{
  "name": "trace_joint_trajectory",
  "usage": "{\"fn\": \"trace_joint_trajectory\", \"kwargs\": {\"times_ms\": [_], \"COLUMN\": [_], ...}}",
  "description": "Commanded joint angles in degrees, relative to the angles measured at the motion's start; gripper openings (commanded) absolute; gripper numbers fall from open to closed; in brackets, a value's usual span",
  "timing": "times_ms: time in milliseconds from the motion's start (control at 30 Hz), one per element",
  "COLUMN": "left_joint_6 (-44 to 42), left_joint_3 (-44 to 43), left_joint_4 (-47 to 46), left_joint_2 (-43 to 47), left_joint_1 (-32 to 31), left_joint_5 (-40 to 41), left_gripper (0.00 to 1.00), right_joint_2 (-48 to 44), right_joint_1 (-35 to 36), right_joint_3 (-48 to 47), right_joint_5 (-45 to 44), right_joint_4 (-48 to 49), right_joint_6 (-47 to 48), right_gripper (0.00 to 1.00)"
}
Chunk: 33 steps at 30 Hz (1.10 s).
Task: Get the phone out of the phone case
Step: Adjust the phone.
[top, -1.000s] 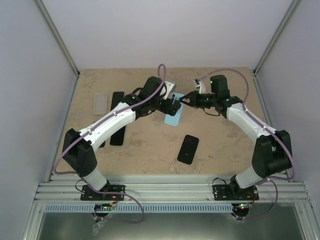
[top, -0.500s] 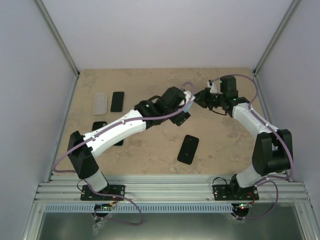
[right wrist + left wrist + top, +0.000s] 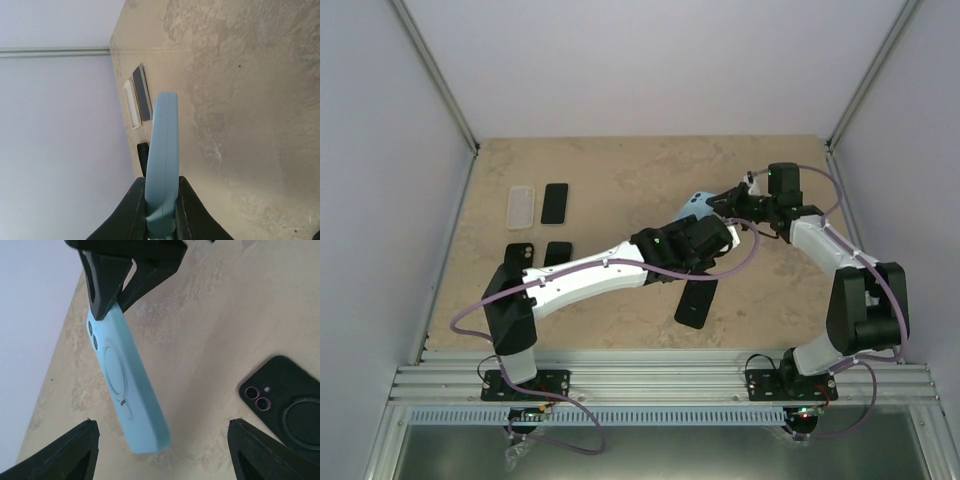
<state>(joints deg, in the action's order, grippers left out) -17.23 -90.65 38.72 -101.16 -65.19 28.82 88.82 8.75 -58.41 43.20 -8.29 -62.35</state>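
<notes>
Since 1 s ago the left fingers have started closing on the light-blue silicone phone case. They're spread wide, facing its back. Right fingers alone clamp the case by its camera end, held clear of the beige stone-look table. Camera lenses show in the cutout, so phone prob. still inside, extraction not done. L arm stretches across toward the right. R arm is elbow-bent, wrist turned inward.

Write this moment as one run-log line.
right gripper: shut on blue case | left gripper: open, facing case back | black phone: on table
</notes>
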Motion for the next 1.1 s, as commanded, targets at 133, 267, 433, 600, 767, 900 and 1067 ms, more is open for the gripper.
{"fn": "trace_joint_trajectory", "kwargs": {"times_ms": [133,267,433,600,767,900,1067], "left_joint_6": [-4.96,-5.68,-7.27,-7.79,-6.35,-1.28,3.38], "left_joint_3": [3.9,4.91,7.17,7.66,5.5,0.93,-2.0], "left_joint_4": [-1.58,-1.68,-4.56,-6.58,-7.29,-3.72,-1.74], "left_joint_2": [-2.36,-3.43,-3.7,-3.68,-3.28,-3.11,-1.5], "left_joint_1": [-1.43,-1.4,-1.43,-1.43,-1.08,1.38,4.48], "left_joint_5": [9.81,12.02,16.34,18.11,17.22,12.49,7.16], "left_gripper": [0.66,0.63,0.49,0.32,0.12,0.05,0.0], "right_joint_2": [-3.82,-4.39,-4.56,-4.81,-5.03,-5.08,-5.09], "right_joint_1": [-0.14,-0.14,-0.14,-0.14,-0.26,-0.71,-2.15], "right_joint_3": [1.14,1.67,1.82,2.22,1.77,-0.12,-3.26], "right_joint_5": [3.55,3.56,3.64,3.51,3.62,4.11,4.66], "right_joint_4": [4.16,3.91,3.65,3.55,3.59,3.87,3.8], "right_joint_6": [-4.25,-4.68,-4.74,-4.76,-4.58,-3.83,-1.21], "right_gripper": [0.01,0.01,0.01,0.0,0.1,0.32,0.66]}}
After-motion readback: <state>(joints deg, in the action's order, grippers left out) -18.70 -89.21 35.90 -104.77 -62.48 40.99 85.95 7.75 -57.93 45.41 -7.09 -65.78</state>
